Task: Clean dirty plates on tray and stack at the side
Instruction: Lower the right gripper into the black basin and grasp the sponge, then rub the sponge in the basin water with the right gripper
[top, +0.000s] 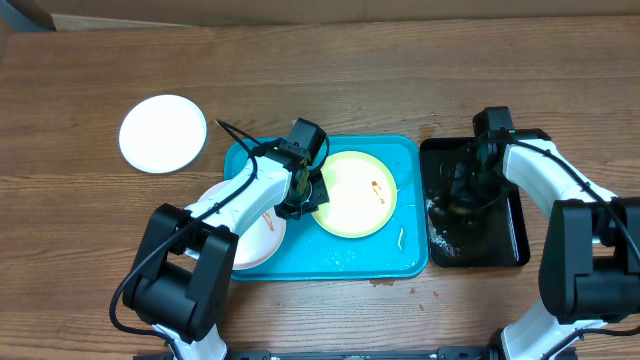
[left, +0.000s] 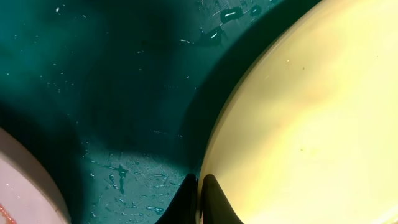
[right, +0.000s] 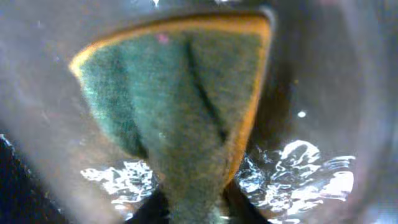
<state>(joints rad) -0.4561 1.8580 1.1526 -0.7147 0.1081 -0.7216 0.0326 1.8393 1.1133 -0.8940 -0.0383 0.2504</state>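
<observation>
A pale yellow-green plate (top: 355, 195) with a small orange smear lies in the turquoise tray (top: 400, 150). My left gripper (top: 312, 190) is shut on its left rim; in the left wrist view the two dark fingertips (left: 214, 199) pinch the edge of the yellow-green plate (left: 311, 112). A white plate (top: 255, 240) with orange streaks lies in the tray's left end, half under the left arm. Another white plate (top: 162, 133) rests on the table at the far left. My right gripper (right: 193, 208) squeezes a green and orange sponge (right: 180, 106), which buckles between the fingers.
A black tray (top: 512, 235) with water in it stands to the right of the turquoise tray, and my right gripper (top: 463, 195) is down in it. Wet spots lie on the turquoise tray floor (left: 112, 81).
</observation>
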